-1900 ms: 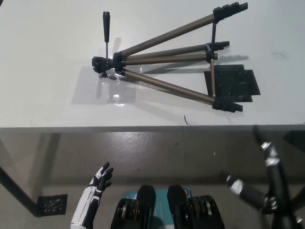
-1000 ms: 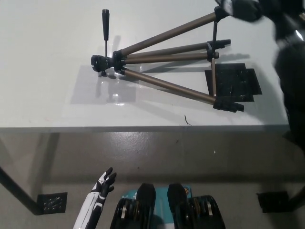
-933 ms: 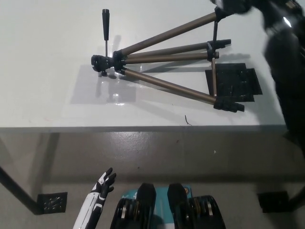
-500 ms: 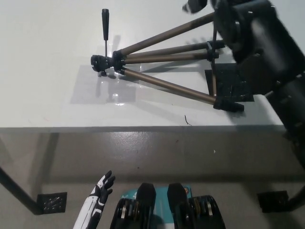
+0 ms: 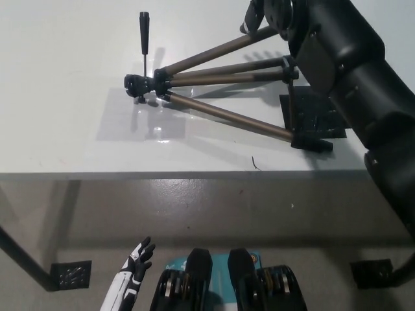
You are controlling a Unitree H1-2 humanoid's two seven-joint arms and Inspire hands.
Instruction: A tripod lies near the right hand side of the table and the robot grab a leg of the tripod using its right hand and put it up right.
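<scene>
The tripod (image 5: pixel 220 114) lies flat on the white table (image 5: pixel 78 142), right of the middle. Its black head (image 5: pixel 139 84) points left, its pan handle (image 5: pixel 144 31) sticks toward the far side, and its three bronze legs fan out to the right. My black right arm comes in from the right across the leg ends. The right hand (image 5: pixel 264 14) hangs over the far leg (image 5: pixel 207 55) near the top edge, fingers apart and holding nothing. That leg's foot is hidden under the arm. My white left hand (image 5: pixel 135 264) rests open at the lower left, below the table.
A black mat (image 5: pixel 319 115) lies under the near leg's foot (image 5: pixel 311 143) and partly under my arm. The table's front edge (image 5: pixel 162 173) crosses the middle of the picture, with grey floor below it. A table leg with a black foot plate (image 5: pixel 69 276) stands at the lower left.
My right arm has swung up from below the table, over its right end, then leftward until the hand is above the far leg. The tripod has not moved. The left hand has sunk slightly.
</scene>
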